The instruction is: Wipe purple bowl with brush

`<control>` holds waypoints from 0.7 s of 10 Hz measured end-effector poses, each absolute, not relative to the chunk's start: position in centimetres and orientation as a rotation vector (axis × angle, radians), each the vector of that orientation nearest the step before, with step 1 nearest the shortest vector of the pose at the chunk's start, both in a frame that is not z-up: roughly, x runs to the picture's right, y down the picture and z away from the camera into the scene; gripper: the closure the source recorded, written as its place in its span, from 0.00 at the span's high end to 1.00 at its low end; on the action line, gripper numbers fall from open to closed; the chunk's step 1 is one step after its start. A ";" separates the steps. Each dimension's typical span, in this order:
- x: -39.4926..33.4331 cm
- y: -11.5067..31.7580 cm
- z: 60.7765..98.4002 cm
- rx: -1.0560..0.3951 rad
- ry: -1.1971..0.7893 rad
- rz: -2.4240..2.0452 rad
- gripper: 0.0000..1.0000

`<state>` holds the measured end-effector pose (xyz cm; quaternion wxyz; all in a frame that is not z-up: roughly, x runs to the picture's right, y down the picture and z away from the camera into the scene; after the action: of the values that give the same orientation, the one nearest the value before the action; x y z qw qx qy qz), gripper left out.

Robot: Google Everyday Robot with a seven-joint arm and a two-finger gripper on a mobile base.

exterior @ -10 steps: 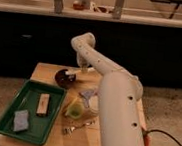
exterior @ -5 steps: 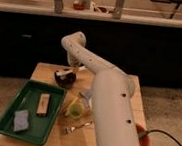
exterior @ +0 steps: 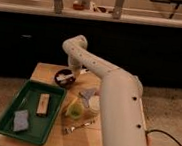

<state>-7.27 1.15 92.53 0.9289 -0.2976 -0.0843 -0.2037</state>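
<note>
There is only one camera view. It shows a wooden worktop (exterior: pixel 43 73) with a big white arm (exterior: pixel 100 71) reaching over it from the right.

The purple bowl (exterior: pixel 66 84) sits near the back of the worktop, just behind the green tray (exterior: pixel 9 111). It looks almost black. Something small and whitish lies in the bowl. I think that is the brush (exterior: pixel 62 77).

The claw (exterior: pixel 73 71) is at the right edge of the bowl, just above the brush. The claw is shut. I cannot tell if it has hold of the brush or if the brush is just lying in the bowl.

In the tray there is a blue-grey sponge (exterior: pixel 20 120) and a brown block (exterior: pixel 42 104). In front of the bowl stand a yellow-green cup (exterior: pixel 74 109) and a white round container (exterior: pixel 95 104). A fork (exterior: pixel 77 127) lies near the front edge.

I think the robot is at the wiping step, because the brush is already in the bowl. For the next move, the brush should be rubbed round the inside of the bowl. It must be pressed softly so the bowl does not slide or tip, and the sweeps must be small so the arm does not bump the cup.
</note>
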 end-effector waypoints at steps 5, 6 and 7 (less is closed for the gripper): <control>-2.7 0.8 92.9 -0.621 -0.119 -0.326 0.00; -2.5 0.4 93.1 -0.620 -0.111 -0.321 0.00; -2.9 0.0 93.5 -0.618 -0.107 -0.325 0.00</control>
<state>-2.86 0.01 93.49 0.9383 -0.3027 -0.0522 -0.1589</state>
